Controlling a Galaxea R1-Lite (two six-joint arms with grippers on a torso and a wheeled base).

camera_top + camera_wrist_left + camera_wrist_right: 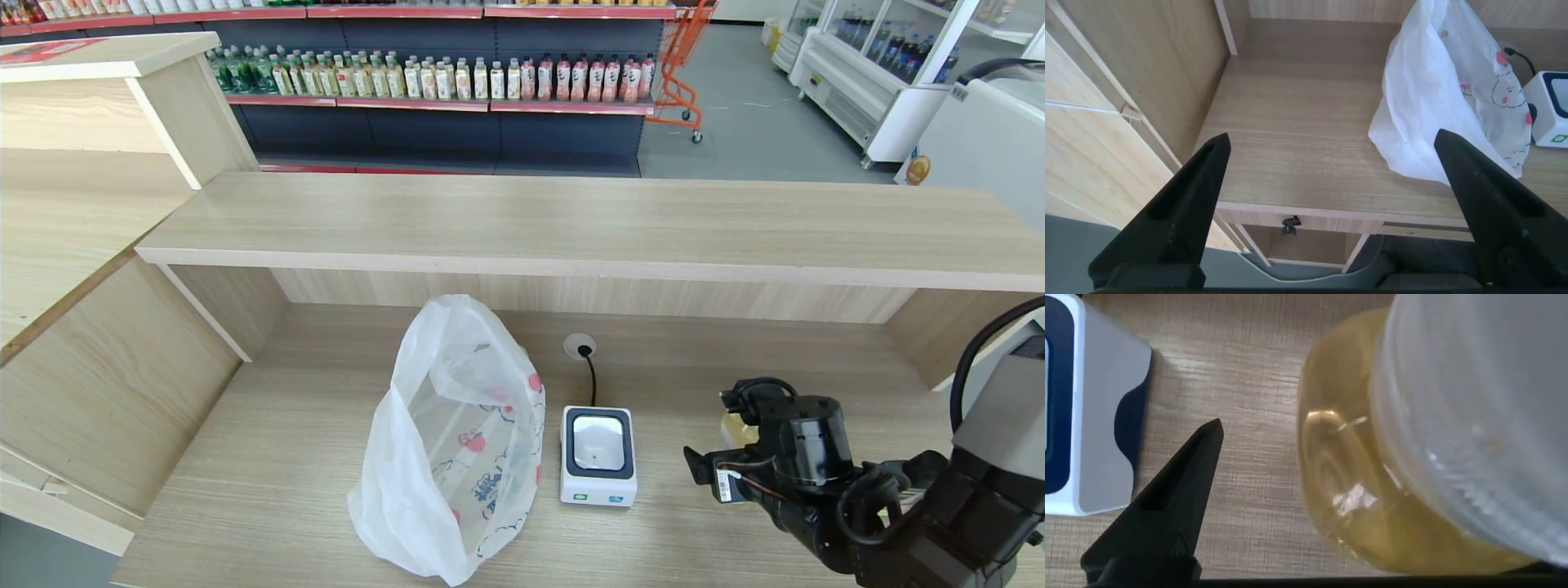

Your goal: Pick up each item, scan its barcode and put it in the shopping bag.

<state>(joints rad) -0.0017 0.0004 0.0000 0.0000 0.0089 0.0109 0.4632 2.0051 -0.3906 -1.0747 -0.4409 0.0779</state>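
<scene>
My right claw (739,437) sits open about the bottle (1372,482), which stands on the table (269,490) just right of the scanner (598,455). The finger (1167,506) I can see stands clear of it, so nothing is gripped. My left claw (1331,139) hangs wide open and empty by the table's edge, left of the bag (453,441). For this bottle, I judge lifting, scanning and bagging all yet to do. Whether the bag holds anything, I cannot tell. No label shows on the bottle, and the bag's red and blue print is too small to read.
</scene>
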